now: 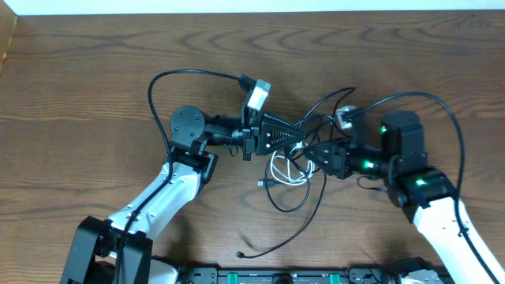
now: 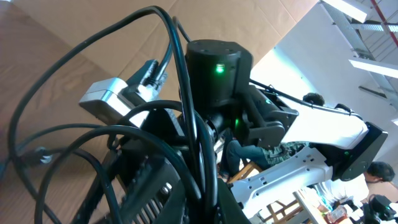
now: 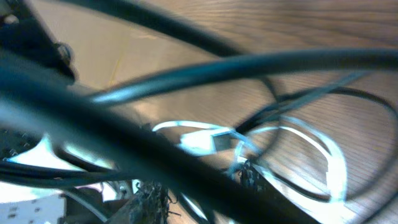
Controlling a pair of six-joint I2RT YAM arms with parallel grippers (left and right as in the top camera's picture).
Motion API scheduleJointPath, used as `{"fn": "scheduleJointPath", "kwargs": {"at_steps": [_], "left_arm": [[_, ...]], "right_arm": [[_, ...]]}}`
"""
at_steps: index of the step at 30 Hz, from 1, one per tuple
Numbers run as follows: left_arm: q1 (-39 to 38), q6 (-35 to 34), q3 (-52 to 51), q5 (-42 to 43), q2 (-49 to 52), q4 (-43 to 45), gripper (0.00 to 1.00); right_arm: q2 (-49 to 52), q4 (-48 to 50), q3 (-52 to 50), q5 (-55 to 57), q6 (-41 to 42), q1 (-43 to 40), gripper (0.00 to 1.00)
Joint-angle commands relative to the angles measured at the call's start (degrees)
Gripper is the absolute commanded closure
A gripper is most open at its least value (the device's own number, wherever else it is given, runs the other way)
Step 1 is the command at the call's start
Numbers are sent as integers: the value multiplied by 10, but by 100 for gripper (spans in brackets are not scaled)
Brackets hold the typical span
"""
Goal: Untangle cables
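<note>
**A:** Left hand?
**B:** Clenched, with its tip in the knot mid-counter. In the left wrist view the black cables run across its fingers. Can't tell if one is actually pinched.
**A:** Right hand?
**B:** Nose to nose with the left, just beside it. Can't tell if it's released or gripping. Its own view is a blur, with dark cords right across the lens.
**A:** Where are the cables?
**B:** One clump, between and just below the two hands. The white cable is coiled under the tips with the black ones looping through it. One black cable trails to a loose plug near the front edge of the counter.
**A:** Step?
**B:** Early, I'd say, working the knot apart. Nothing lies separate yet. The next move wants one hand anchoring and the other drawing a single cord out sideways, slowly, so the loops don't cinch.
**A:** View differences?
**B:** Overhead gives the whole layout and that far plug. Only the right wrist gets close on the white cable, with black strands crossing it. The left wrist shows the right arm facing it, and I don't see the white cable there.
</note>
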Motion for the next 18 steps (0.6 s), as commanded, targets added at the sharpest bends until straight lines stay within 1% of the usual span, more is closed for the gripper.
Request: {"fn": "scheduleJointPath", "kwargs": {"at_steps": [1,5,8,10,14,18], "left_arm": [[-1,10,6,6,0,7,92],[-1,10,6,-18,0,2,92],[-1,10,6,-64,0,-2,92],[-1,2,6,-101,0,-7,92],[-1,-56,6,-191,0,-44,92],[-1,-118,6,-249,0,-78,92]], "right_arm": [[-32,-21,8,5,-37,-50,61],[-76,-51,8,-34,-37,-100,60],[-103,-73,8,-68,-37,-104,57],[-115,-92,8,-70,-37,-99,55],[-117,-125,8,-66,-37,-83,57],[-112,-146,8,-66,-37,-57,58]]}}
